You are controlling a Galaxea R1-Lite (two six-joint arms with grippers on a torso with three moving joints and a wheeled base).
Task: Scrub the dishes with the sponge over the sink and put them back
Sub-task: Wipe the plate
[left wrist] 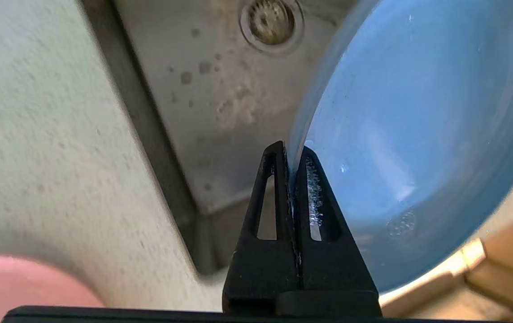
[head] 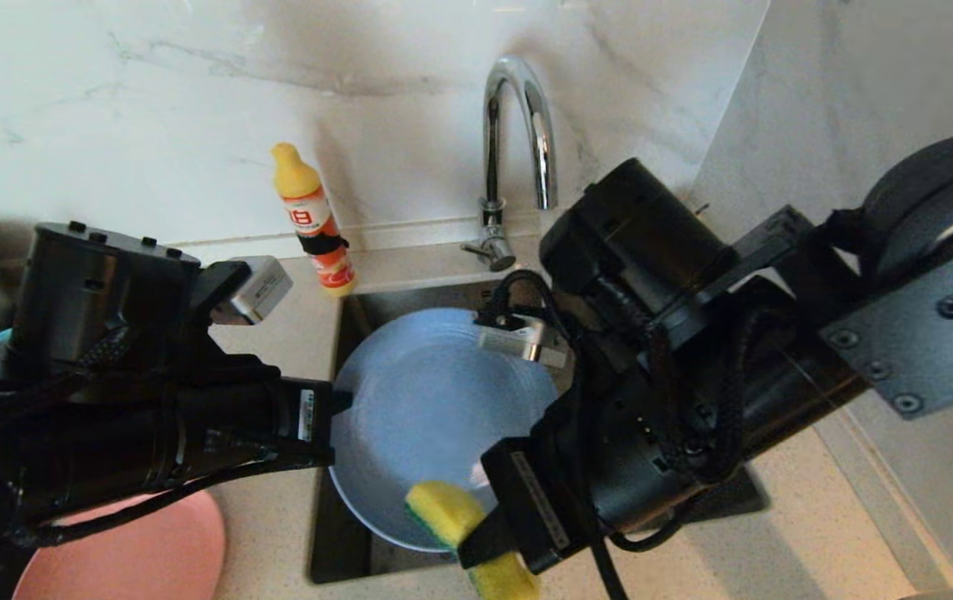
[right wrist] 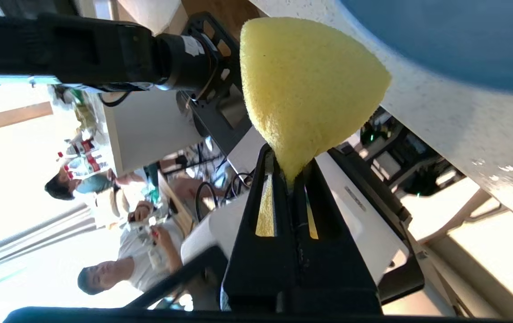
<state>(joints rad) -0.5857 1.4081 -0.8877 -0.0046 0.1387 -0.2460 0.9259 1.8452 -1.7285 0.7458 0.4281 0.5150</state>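
Observation:
A grey-blue plate (head: 426,417) (left wrist: 418,134) hangs over the steel sink (left wrist: 220,98). My left gripper (head: 335,408) (left wrist: 289,154) is shut on the plate's left rim. My right gripper (head: 481,546) (right wrist: 289,163) is shut on the yellow sponge (head: 443,512) (right wrist: 306,85). The sponge is bent, and its thin green layer is clear of the plate's near edge. The plate's blue edge (right wrist: 454,40) shows just beyond the sponge in the right wrist view. The sink's drain strainer (left wrist: 272,20) shows past the plate.
A salmon-pink plate (head: 152,558) (left wrist: 14,287) lies on the speckled counter left of the sink. A yellow-capped soap bottle (head: 314,221) stands at the sink's back left corner. The chrome gooseneck tap (head: 514,125) rises behind the basin. A marble wall closes the right side.

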